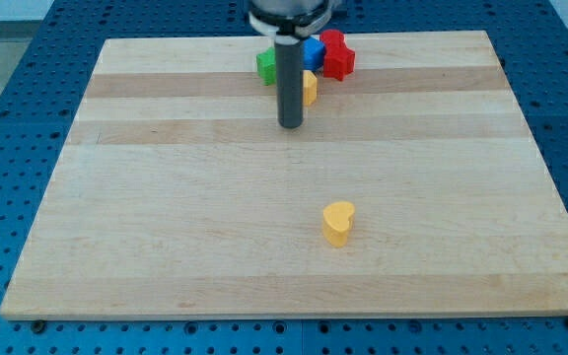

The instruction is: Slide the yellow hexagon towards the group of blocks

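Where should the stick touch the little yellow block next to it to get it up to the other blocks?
My tip cannot grip, only push. I would press the yellow block on its bottom-facing side, coming from the view's bottom, because the green block, blue block and red block sit just above it. My tip is now at its lower left.

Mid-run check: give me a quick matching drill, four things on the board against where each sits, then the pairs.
Things:
1. my tip
2. yellow heart
3. green block
4. red block

Places:
A. alone, low on the board
B. the group's right end at the view's top
C. just left of the yellow hexagon
D. the group's left end, beside the rod

Pairs: 1-C, 2-A, 3-D, 4-B
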Robot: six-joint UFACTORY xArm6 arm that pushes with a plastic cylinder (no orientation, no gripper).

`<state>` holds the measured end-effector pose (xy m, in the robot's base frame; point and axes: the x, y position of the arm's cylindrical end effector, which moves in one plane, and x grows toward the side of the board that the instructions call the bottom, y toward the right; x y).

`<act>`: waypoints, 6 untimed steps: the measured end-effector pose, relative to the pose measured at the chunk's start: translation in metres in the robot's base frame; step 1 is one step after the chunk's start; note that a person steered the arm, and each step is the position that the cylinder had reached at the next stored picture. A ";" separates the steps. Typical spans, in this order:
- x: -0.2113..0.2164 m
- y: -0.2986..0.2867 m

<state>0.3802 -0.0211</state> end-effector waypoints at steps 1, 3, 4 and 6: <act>-0.012 -0.014; -0.054 0.030; -0.053 0.031; -0.050 0.031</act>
